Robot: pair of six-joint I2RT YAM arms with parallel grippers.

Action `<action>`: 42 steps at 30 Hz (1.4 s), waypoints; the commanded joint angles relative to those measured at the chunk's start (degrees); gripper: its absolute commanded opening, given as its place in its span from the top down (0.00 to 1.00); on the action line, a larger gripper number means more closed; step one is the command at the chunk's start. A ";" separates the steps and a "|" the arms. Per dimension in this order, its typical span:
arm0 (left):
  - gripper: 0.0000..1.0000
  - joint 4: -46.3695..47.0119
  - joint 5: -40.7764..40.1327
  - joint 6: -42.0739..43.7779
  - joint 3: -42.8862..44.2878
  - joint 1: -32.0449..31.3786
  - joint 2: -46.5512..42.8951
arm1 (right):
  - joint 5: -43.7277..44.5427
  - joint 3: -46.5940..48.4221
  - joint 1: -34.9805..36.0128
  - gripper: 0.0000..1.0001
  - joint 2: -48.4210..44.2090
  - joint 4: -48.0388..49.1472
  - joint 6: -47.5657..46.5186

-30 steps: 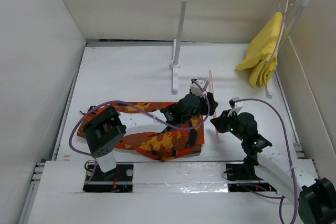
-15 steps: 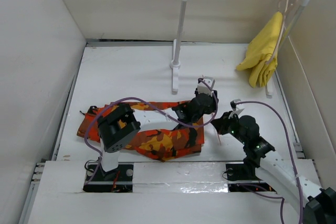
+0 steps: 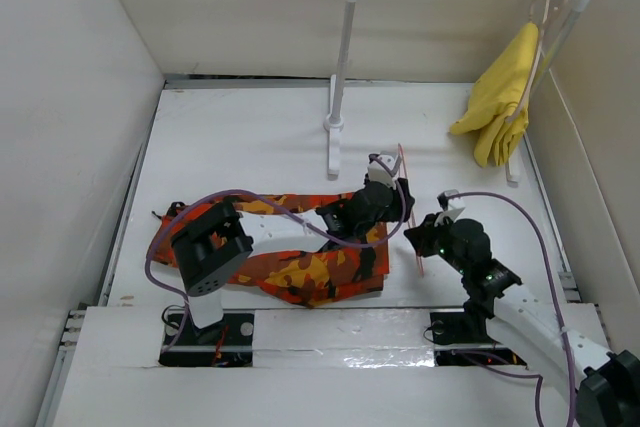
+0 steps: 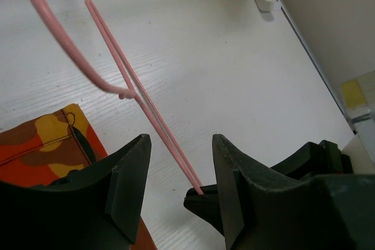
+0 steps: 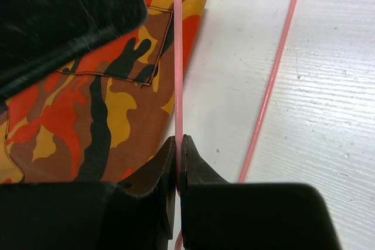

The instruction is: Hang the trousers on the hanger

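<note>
Right gripper [image 5: 179, 144] pinches the hanger [image 5: 177, 57] (axis pointing away); trousers [image 5: 88, 103] lie just left, beside the part-open left gripper [image 4: 180, 144].

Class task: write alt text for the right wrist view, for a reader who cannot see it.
The right end effector, shut, pinches a thin pink wire hanger that runs straight up the frame. The camouflage trousers lie to its left on the white table; another wire of the hanger slants up at right.
</note>
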 commanded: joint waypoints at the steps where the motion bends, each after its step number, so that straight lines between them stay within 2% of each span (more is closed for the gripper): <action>1: 0.56 1.21 -0.61 -1.34 -0.85 0.69 -1.54 | -0.06 2.47 0.49 1.00 -1.19 2.22 -1.24; 4: 0.56 1.65 -0.53 -0.81 0.65 2.01 0.48 | -2.18 2.64 1.10 1.00 -1.81 2.32 -1.24; 10: 0.56 3.21 -1.24 -0.20 2.67 3.07 3.03 | -0.77 1.86 2.16 1.00 -5.15 0.73 -0.62; 15: 0.57 4.29 -1.31 -0.02 4.60 3.07 5.57 | -3.23 1.24 2.16 1.00 -3.40 1.87 -0.01; 17: 0.61 4.46 -2.02 -0.02 4.87 3.07 6.02 | -2.97 1.15 2.77 1.00 -2.95 2.05 -0.18; 18: 0.66 4.90 -2.11 -0.19 4.17 3.07 5.93 | -2.53 1.24 3.30 1.00 -2.95 1.44 -0.27; 19: 0.87 5.94 -2.02 -0.54 3.56 3.07 5.67 | -2.27 1.41 3.30 1.00 -3.13 0.92 -0.36; 20: 0.96 6.30 -2.02 -1.07 2.94 3.07 5.41 | -2.01 1.50 3.30 0.97 -3.48 0.30 -0.44; 21: 1.00 6.48 -1.93 -1.51 1.89 3.07 4.88 | -1.65 1.59 3.30 0.92 -4.26 -0.92 -0.45; 22: 1.00 6.57 -1.93 -1.95 1.19 3.07 4.53 | -1.22 1.76 3.30 0.77 -4.71 -1.63 -0.53; 25: 1.00 9.71 -0.53 -4.32 -3.99 3.07 2.86 | -2.00 2.73 3.30 0.50 -6.64 -3.57 -1.15; 29: 1.00 14.82 1.58 -10.73 -11.20 3.07 1.28 | -3.14 3.96 3.30 0.41 -9.19 -8.05 -1.59; 33: 1.00 18.78 -3.85 -14.77 -16.83 0.53 -1.79 | -2.97 4.14 3.30 0.41 -10.86 -8.67 -1.50; 34: 1.00 19.22 -5.52 -15.57 -18.32 -0.08 -2.15 | -2.97 3.88 3.30 0.44 -10.69 -8.32 -1.33; 36: 1.00 20.10 -5.45 -17.33 -20.43 -0.09 -2.85 | -3.14 3.26 3.30 0.59 -8.85 -5.01 -0.71; 37: 1.00 21.41 -5.62 -19.07 -21.31 -0.09 -3.03 | -3.93 2.74 3.30 0.83 -7.54 -3.24 -0.54; 38: 1.00 22.29 -6.15 -19.70 -22.19 -0.61 -3.21 | -4.46 2.65 3.30 0.93 -5.78 -0.96 -0.53; 40: 1.00 24.22 -7.90 -20.84 -24.48 -0.62 -3.56 | -6.04 2.91 3.30 1.00 1.07 3.97 -0.71; 42: 1.00 23.63 -7.82 -21.20 -24.66 -0.62 -3.12 | -6.83 4.48 3.30 0.94 8.69 7.39 -1.15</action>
